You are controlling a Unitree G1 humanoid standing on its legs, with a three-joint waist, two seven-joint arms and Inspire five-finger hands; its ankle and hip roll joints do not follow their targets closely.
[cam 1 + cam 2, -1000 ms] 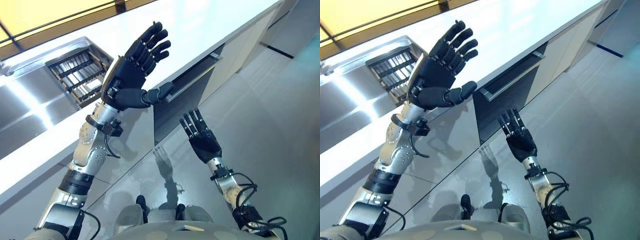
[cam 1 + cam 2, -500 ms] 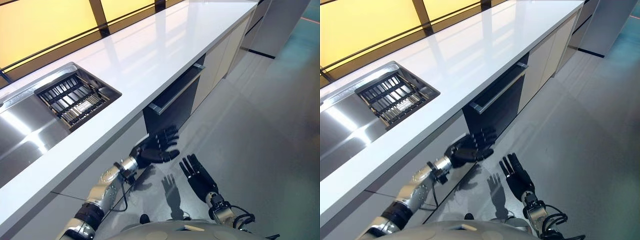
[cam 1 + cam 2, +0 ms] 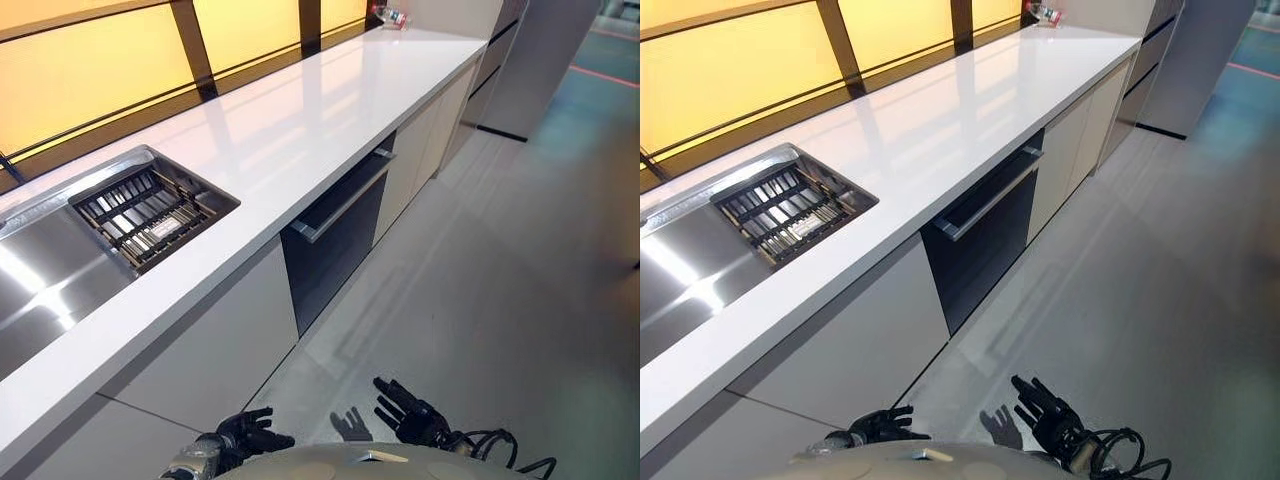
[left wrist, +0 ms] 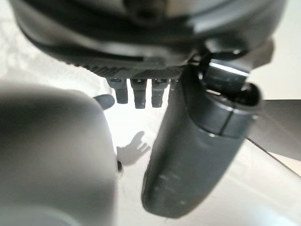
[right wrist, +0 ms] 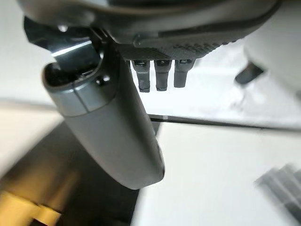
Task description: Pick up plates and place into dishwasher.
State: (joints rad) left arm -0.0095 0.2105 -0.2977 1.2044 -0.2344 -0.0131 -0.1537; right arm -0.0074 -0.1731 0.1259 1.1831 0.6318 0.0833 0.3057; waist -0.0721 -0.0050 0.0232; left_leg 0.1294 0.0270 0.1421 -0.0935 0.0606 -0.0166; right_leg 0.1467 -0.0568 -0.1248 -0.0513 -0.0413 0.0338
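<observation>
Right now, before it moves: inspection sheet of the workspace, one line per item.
Surface: long white countertop, bare along its run.
Job's things: dishwasher under the counter, dark front, door closed, bar handle across the top; plates: nothing seen.
Clutter: small items at the counter's far end, too small to identify.
Hands: left hand and right hand low, over the floor, fingers relaxed, holding nothing.
Cables: nothing seen apart from the robot's own.
Surroundings: steel sink with a dark slatted rack set in it; pale cabinet fronts; grey tiled floor; yellow-lit window behind.
</observation>
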